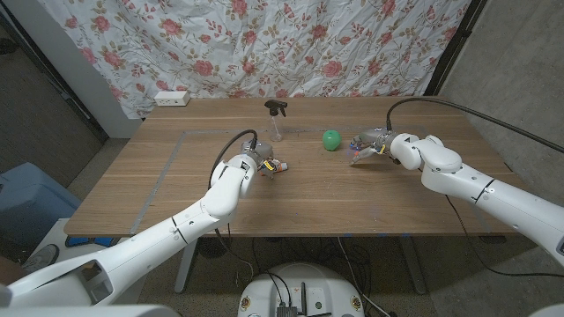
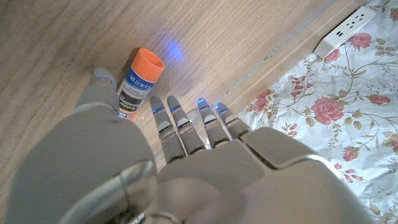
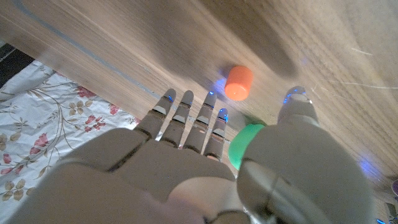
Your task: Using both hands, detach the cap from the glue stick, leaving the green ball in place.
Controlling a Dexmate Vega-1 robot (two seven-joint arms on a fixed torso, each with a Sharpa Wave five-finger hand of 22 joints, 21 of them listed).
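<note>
The light, stiff, uncapped glue stick (image 2: 138,81) looks smooth and roll-prone, best pinched at barrel; the left hand (image 2: 161,168) and right hand (image 3: 205,162) hold nothing, fingers apart.

Makeshift lab: floral sheet (image 1: 264,44) backdrop, wooden table (image 1: 176,176), power strip (image 1: 172,99).

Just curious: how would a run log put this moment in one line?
left hand: open over glue stick | right hand: open by ball | cap: off

Green ball (image 1: 330,139), spray bottle (image 1: 277,119) between robot hands.
</note>
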